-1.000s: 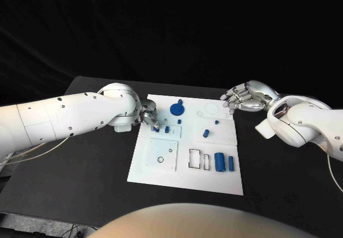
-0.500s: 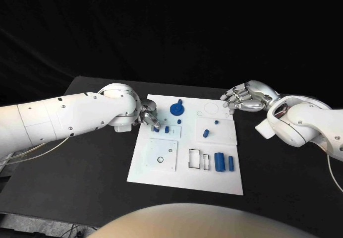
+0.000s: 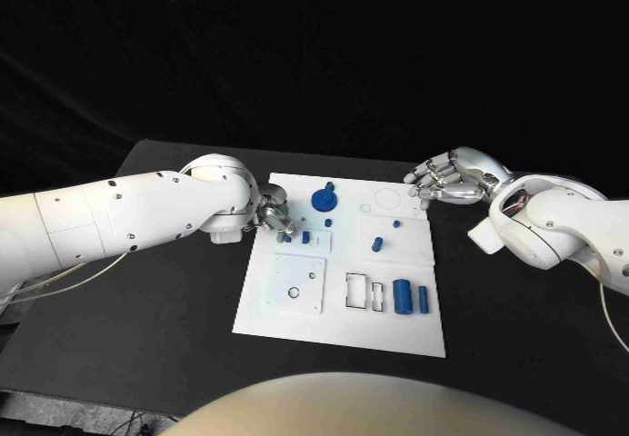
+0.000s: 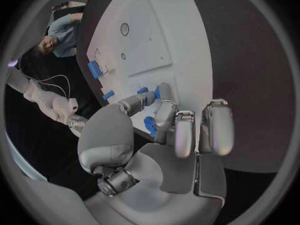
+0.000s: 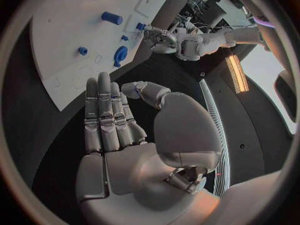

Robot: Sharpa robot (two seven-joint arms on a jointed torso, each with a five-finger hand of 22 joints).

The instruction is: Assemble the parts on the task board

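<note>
Closed over small blue part (image 3: 286, 237) at task board (image 3: 341, 313) edge: left hand (image 3: 272, 216); right hand (image 3: 445, 180) empty, fingers apart.

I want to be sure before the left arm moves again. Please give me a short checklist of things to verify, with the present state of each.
1. Left robot hand is over the task board, at its left edge: ok.
2. Its fingertips are at a small blue part: ok.
3. The part is firmly held: cannot tell.
4. Right robot hand holds nothing, fingers apart, beside the board's far right corner: ok.
5. Two blue blocks lie near the board's right edge, away from both hands: ok.
</note>
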